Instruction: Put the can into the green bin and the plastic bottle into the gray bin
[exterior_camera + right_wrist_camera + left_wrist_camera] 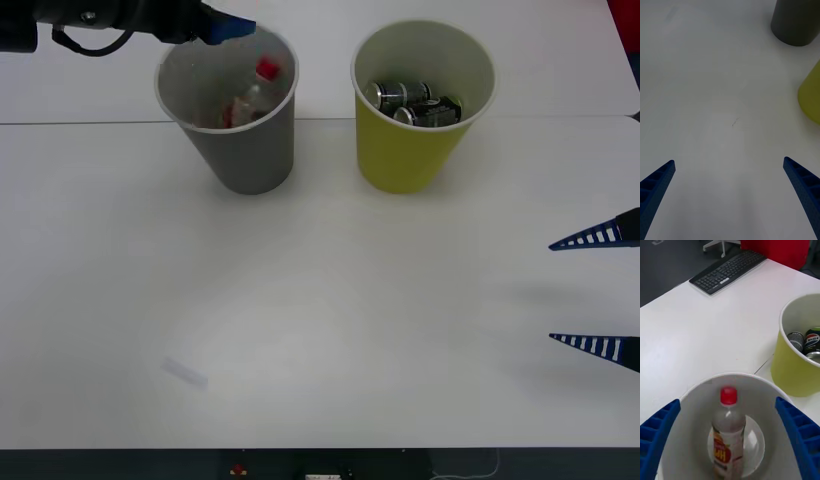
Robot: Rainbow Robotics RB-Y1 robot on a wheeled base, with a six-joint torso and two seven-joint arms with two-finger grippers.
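- White tabletop (320, 320) fills the front view; a seam line crosses it behind the bins.
- Large gray tapered cup-shaped bin with white rim (240, 150) stands at about 11 o'clock from table centre, upright.
- Small clear plastic bottle with red screw cap and pale label (255, 92) is dropping into the gray bin, cap up, just released. Left wrist view confirms: bottle (728, 435) still falling, gray bin (696, 416) around it.
- Large yellow-green tapered cup-shaped bin with white rim (410, 150) stands at about 1 o'clock, just beside the gray bin, not touching it.
- Dark metal cans (415, 103) lie inside the green bin; also seen from the left wrist (805, 345).
- Left gripper (730, 427) hovers over the gray bin's mouth, blue ribbed fingers spread wide, one on each side of the rim, holding nothing.
- Right gripper (598, 291) at about 3 o'clock, at the table's right edge, well apart from both bins, fingers spread wide, nothing between them.
- Black keyboard (728, 270) lies on the far part of the table, beyond the bins.
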